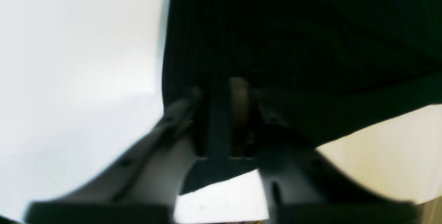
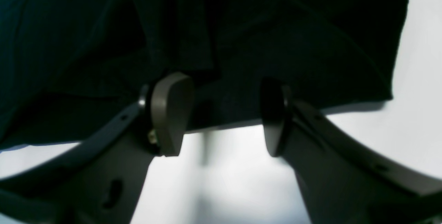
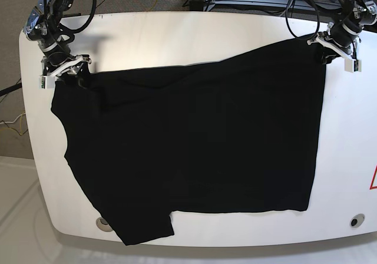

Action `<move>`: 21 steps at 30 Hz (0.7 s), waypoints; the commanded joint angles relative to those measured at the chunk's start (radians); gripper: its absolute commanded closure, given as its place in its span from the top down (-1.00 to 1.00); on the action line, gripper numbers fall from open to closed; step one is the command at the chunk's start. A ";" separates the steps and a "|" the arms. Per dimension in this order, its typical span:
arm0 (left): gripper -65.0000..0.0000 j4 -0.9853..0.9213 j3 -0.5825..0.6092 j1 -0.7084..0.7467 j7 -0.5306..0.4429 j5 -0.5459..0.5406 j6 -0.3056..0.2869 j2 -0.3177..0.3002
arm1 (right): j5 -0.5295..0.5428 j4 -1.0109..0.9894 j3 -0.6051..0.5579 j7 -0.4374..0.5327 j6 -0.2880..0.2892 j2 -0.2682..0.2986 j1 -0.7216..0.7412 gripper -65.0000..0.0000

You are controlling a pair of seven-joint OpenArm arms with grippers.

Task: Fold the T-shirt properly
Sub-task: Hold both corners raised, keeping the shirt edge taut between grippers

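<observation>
Black T-shirt (image 3: 194, 146) lies partly folded across most of the white table (image 3: 177, 34). Left gripper (image 1: 238, 99) hovers slightly open above the shirt's far corner; right gripper (image 2: 221, 113) stands open, pads straddling its edge.

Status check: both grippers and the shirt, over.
Left gripper slightly open above T-shirt corner. Right gripper open, astride the far edge, not pinched. Shirt on table, far side folded in. Nothing in the way.
</observation>
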 commanded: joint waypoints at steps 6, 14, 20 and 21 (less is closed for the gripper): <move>0.14 -0.009 0.011 -0.026 -0.028 0.059 0.001 -0.014 | 0.032 0.002 0.011 0.022 0.010 0.016 -0.002 0.02; 0.33 -0.029 0.022 -0.048 -0.056 0.142 0.003 -0.013 | 0.035 -0.029 0.011 0.024 0.010 0.015 0.002 0.04; 0.30 -0.039 0.024 -0.045 -0.080 0.142 0.006 -0.012 | 0.041 -0.030 0.010 0.020 0.010 0.010 -0.001 0.03; 0.30 -0.041 0.024 -0.042 -0.088 0.138 0.008 -0.012 | 0.041 -0.030 0.009 0.018 0.010 0.009 -0.002 0.03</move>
